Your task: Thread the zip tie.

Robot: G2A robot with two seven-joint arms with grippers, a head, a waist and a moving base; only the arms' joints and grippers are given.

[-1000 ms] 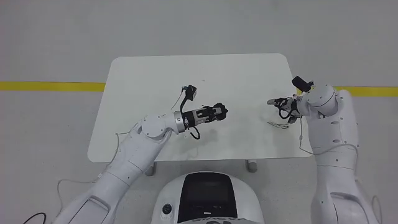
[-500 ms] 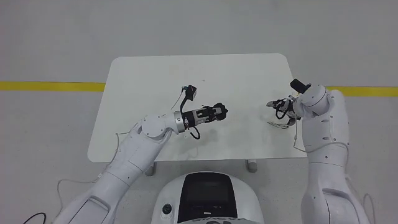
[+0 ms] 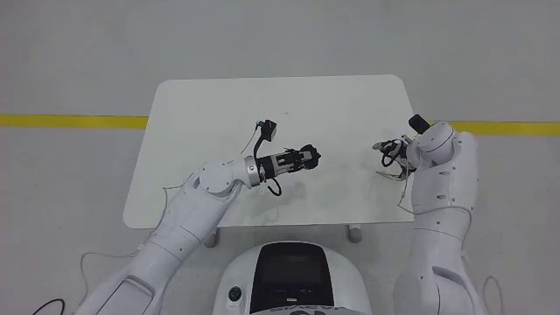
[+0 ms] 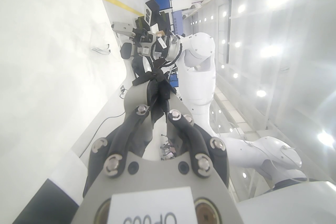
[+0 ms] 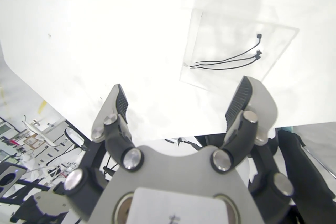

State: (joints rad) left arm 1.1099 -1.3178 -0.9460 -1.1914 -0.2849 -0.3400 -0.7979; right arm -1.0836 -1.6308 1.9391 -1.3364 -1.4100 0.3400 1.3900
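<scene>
At table's right edge: my right claw, spread wide, shifted nearer the zip ties (pickup next); left claw gripping black bundle.

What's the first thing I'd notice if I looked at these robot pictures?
Probably the crumpled black bundle pinched in the left arm's shut jaws, over the middle of the white table. Next, the right arm's jaws hang open near a clear tray with three thin black zip ties lying in it, by the table's edge.
</scene>
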